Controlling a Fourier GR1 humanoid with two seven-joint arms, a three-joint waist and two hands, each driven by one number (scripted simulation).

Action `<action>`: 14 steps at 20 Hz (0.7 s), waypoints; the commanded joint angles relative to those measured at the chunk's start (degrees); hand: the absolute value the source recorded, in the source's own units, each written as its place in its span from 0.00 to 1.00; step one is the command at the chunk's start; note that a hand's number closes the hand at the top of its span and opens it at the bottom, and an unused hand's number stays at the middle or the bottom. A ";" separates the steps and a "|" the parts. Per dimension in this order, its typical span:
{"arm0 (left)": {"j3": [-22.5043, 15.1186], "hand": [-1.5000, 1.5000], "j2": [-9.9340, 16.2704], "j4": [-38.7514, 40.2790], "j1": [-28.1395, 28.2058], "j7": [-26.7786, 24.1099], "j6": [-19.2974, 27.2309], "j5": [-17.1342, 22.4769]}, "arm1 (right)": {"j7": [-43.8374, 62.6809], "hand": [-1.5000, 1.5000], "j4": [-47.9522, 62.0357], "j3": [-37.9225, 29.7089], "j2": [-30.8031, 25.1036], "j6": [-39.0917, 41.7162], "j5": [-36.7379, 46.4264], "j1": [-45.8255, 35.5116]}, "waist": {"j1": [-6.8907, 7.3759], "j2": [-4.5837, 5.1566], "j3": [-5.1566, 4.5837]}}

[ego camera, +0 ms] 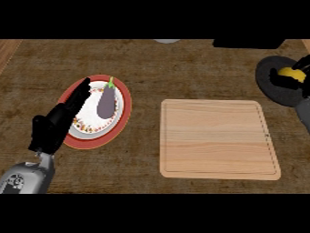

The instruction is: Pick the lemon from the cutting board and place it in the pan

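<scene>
The lemon (291, 73) is already held over the pan (278, 93) at the far right, with the right hand (306, 75) curled round it, so only the letting go looks left to be done. The cutting board (217, 139) is bare now, and further left the left hand (60, 120) is rested open over a plate (120, 120) with an eggplant (106, 103) on it.

One cutting board (219, 139) lies on the counter (157, 63), and it is the only board here. There is one pan (275, 86), dark and round, at the right side. One lemon (291, 73) shows, over that pan. One plate (120, 119) sits to the left of the board, red at its rim, and on it lies one eggplant (106, 103). Two hands are in sight: the left hand (62, 119) and the right hand (303, 77). Two grey forearms, one to each hand.
</scene>
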 commanded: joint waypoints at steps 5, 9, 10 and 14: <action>-0.23 0.50 -0.97 -0.11 -2.10 0.94 -0.08 -0.42 | 5.02 1.00 12.52 -5.10 -4.97 4.35 -2.65 -3.31 | 0.79 0.70 -0.03; 0.21 0.50 -1.21 1.81 -2.84 -0.58 -0.19 -0.64 | 1.44 0.00 14.32 -5.29 -6.13 12.92 -3.49 -3.76 | 1.82 1.46 0.24; -0.18 0.50 -1.03 0.43 -2.20 0.63 -0.99 -0.01 | 0.58 0.00 14.21 -6.26 -6.65 14.20 -4.48 -3.76 | 1.89 1.13 0.25; 0.82 0.50 -0.23 2.03 -1.85 -1.25 -1.70 0.08 | -4.29 0.00 12.20 -9.86 -5.93 13.71 -8.09 -3.26 | 1.94 1.39 0.34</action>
